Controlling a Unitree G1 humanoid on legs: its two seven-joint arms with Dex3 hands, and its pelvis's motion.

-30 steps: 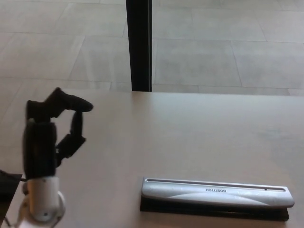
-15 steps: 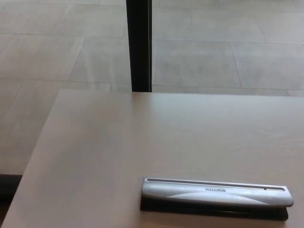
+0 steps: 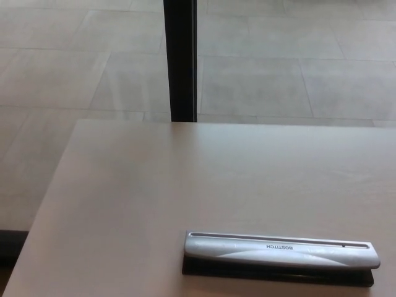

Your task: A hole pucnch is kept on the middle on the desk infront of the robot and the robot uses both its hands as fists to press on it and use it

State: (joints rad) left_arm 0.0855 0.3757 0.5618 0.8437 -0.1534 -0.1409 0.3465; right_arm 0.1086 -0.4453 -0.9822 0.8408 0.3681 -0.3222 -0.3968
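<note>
A long silver hole punch (image 3: 281,253) with a black base lies flat on the pale desk (image 3: 154,198), near the front edge and right of centre. Its lever bar runs left to right, and small lettering shows on its top. Neither of my hands shows anywhere in the head view, and nothing touches the punch.
A black vertical post (image 3: 180,59) stands behind the desk's far edge. Tiled floor (image 3: 278,62) lies beyond. The desk's left edge (image 3: 46,210) runs diagonally, with a dark object (image 3: 9,247) below it at the lower left.
One second ago my left hand stood raised at the left, fingers apart. It dropped out of view half a second ago and stays out. The punch has not moved.
</note>
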